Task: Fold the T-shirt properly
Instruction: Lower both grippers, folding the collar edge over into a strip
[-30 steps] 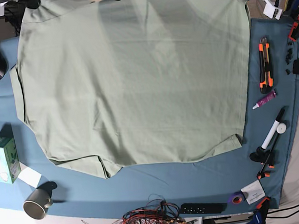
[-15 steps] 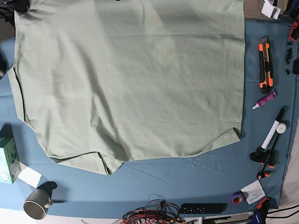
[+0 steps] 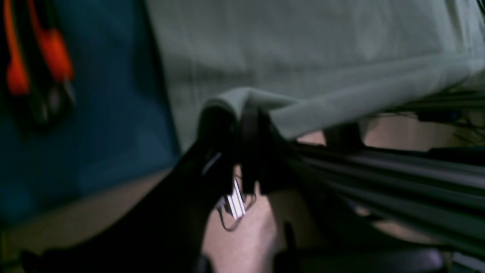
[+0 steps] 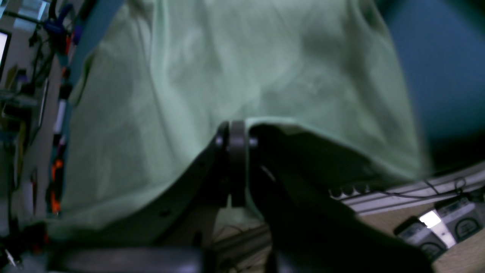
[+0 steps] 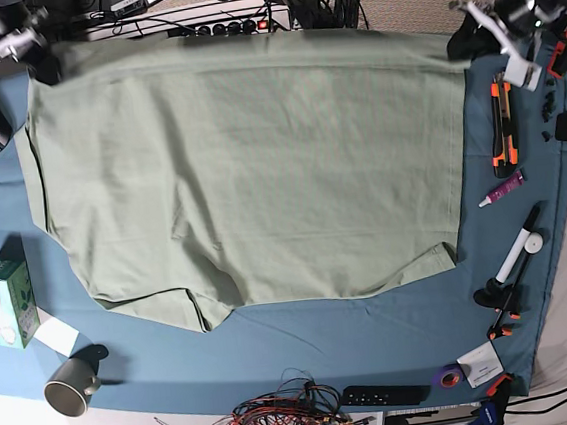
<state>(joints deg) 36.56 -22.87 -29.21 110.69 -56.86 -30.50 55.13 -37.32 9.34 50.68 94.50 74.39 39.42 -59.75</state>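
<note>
T-shirt (image 5: 249,166) lies spread on the blue cloth (image 5: 375,329). We see the left gripper (image 3: 242,113) and right gripper (image 4: 237,131) each pinched shut on a far hem corner, likely holding that edge taut for folding.

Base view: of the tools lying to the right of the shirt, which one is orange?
The utility knife: orange and black, lying lengthwise nearest the T-shirt. Below it, the small tube is purple-and-white and the marker is black-and-white.
</note>
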